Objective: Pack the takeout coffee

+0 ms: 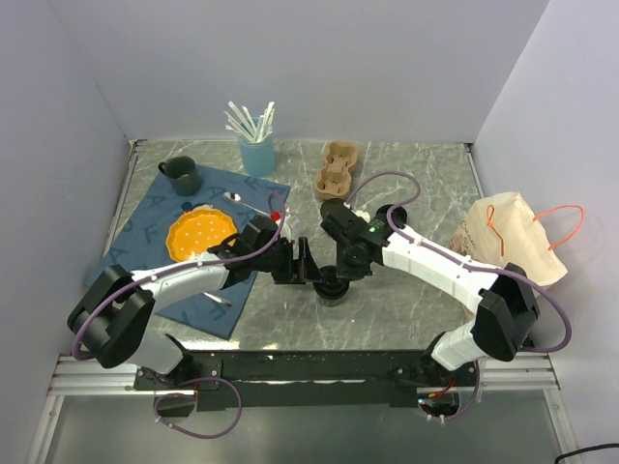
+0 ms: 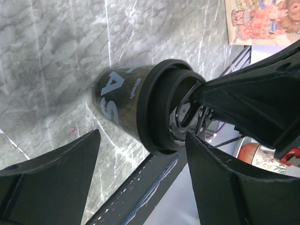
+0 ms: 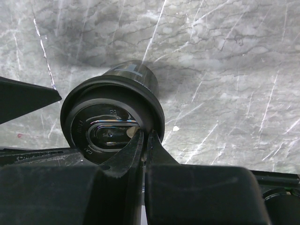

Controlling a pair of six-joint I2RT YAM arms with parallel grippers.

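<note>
The takeout coffee, a black tapered cup with a black lid, stands on the marble table near the front centre. It also shows in the left wrist view and the right wrist view. My left gripper is open, and its fingers stand to the left of the cup. My right gripper comes from above, shut, and its tips pinch the rim of the lid.
A cardboard cup carrier sits at the back centre and a paper bag with orange handles at the right. On the blue mat are a dark green mug and an orange plate. A blue holder has straws.
</note>
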